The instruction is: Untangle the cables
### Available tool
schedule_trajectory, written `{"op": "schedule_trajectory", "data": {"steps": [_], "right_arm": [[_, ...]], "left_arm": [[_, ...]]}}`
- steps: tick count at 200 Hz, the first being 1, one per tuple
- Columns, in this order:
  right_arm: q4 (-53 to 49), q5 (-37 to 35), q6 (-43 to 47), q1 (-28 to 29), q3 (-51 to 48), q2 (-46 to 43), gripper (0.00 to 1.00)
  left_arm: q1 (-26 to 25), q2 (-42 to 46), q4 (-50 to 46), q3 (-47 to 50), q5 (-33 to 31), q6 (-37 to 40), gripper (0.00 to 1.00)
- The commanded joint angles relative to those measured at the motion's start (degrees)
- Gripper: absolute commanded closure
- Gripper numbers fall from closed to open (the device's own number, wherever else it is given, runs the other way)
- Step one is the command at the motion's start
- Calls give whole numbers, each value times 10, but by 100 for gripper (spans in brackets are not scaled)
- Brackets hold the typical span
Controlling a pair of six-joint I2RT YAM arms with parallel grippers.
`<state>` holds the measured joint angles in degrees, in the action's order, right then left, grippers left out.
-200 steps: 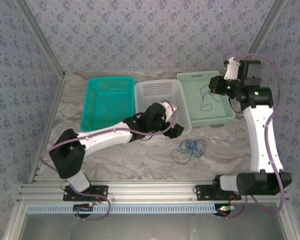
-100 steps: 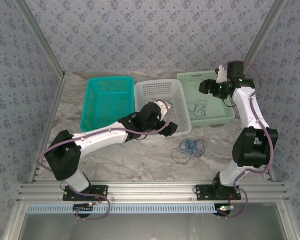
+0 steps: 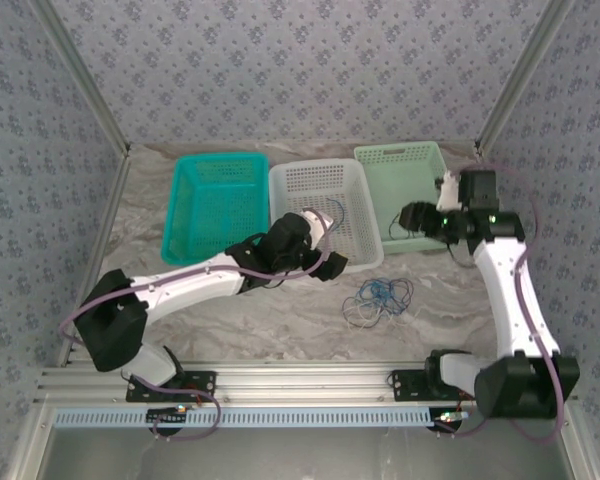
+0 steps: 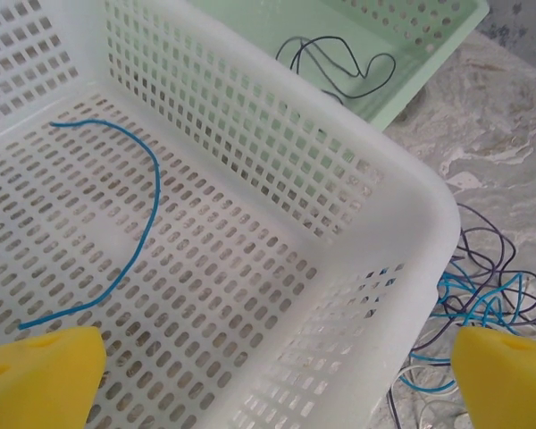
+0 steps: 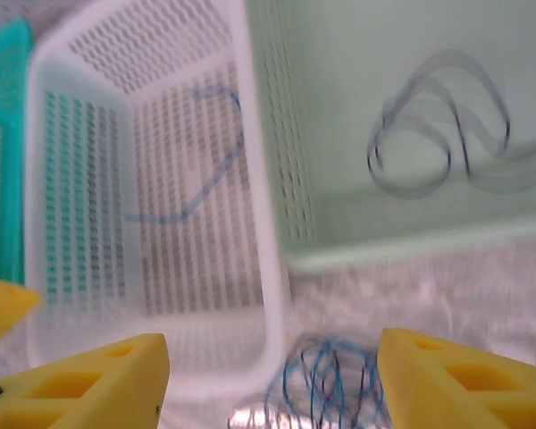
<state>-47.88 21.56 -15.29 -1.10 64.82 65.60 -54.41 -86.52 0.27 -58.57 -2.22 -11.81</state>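
Tangle of cables: thin blue, dark and pale wires looped together (image 3: 378,298), lying on the table just in front of the white basket's near right corner; in the left wrist view (image 4: 472,299) it sits against the foot of that corner, and the right wrist view (image 5: 326,386) catches it between that arm's own fingers.
Separate blue wire: one bright blue strand (image 4: 155,189) lying curved on the floor of the white basket, apart from the tangle; blurred in the right wrist view (image 5: 210,183).
Separate black wire: one thin dark loop (image 4: 339,64) on the floor of the pale green basket (image 3: 400,222).
White basket: perforated plastic, middle of three (image 3: 315,168).
Pale green basket: perforated plastic, touching the white one on its right (image 3: 405,152).
Teal basket: plastic, far left of the row (image 3: 215,160).
Left gripper: above the middle of the white basket's near edge; yellow fingers (image 4: 40,375) spread wide, holding nothing.
Right gripper: above the pale green basket's near left part (image 3: 410,218); yellow fingers (image 5: 464,380) apart, holding nothing.
Table: grey marbled surface (image 3: 280,315).
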Motion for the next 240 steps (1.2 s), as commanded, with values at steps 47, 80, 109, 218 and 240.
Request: {"op": "schedule_trajectory", "data": {"steps": [47,80,109,218,240], "right_arm": [[-30,16,-136,121,-190,-80,39],[-9,2,-203,151,-247,-118,42],[-2,-17,-231,147,-279,-114,44],[57,3,-284,58,-353,-148,50],[88,15,-311,54,-366,-150,51]], "left_arm": [[5,61,60,35,-12,17,1],[5,75,71,49,-11,14,0],[5,73,72,50,-11,13,1],[5,71,81,58,-9,15,1],[5,67,82,55,-5,15,1]]}}
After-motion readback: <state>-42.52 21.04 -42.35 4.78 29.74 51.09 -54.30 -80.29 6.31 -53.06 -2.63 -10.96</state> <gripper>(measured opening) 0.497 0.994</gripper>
